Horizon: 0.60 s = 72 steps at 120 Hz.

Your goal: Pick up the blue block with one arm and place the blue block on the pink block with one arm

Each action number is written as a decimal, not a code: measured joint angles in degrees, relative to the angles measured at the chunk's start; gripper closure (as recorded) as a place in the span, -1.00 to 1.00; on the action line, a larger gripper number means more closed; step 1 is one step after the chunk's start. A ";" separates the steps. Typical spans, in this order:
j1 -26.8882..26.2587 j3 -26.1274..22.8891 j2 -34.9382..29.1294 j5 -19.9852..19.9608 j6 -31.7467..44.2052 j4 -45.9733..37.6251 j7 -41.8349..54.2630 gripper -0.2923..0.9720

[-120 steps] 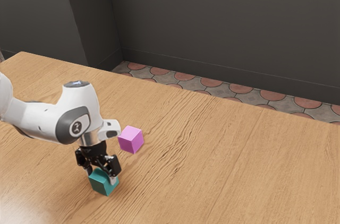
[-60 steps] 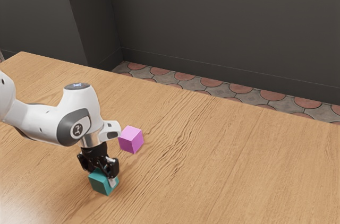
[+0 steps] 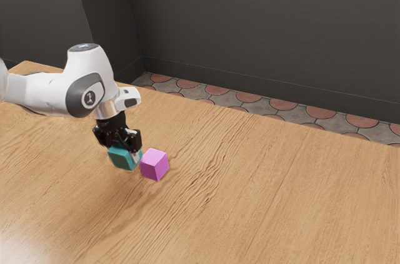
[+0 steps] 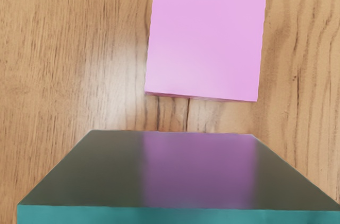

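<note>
We recorded the hand (image 3: 125,144) closed on the blue block (image 3: 122,158), one finger on each of two opposite faces. The fingers stood only as far apart as the block was wide. The blue block, rendered blue-green, hung clear of the tabletop (image 3: 269,189), just beside the pink block (image 3: 154,164) on the side nearer the arm (image 3: 56,92). In the wrist view the pink block lay ahead of the held block, not beneath it, and its sides were turned slightly against the held block's front edge.

We judged the carry to be under way and the placement not yet begun. The following faults were possible from this position:

1. Side collision. We could not tell whether the blue block's underside stood above the pink block's top face. A traverse toward the pink block at too low a height would have struck its near side and pushed it across the tabletop.
2. Offset placement. The pink block's top face looked about as wide as the blue block. A release short of centre above the pink block would have left an overhang, and the blue block could have tipped off.
3. Rotational mismatch. The slight turn between the two blocks, if uncorrected, would have reduced the bearing area.
4. Early release. Opening the hand well above the pink block would have let the blue block bounce off or knock the pink block aside.
</note>
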 joint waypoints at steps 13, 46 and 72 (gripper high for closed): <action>0.73 0.13 4.47 0.63 -4.35 5.84 0.89 -0.03; -0.93 0.16 9.71 0.97 -8.86 12.76 2.76 -0.02; -1.01 0.16 13.68 0.98 -9.94 16.77 4.08 -0.03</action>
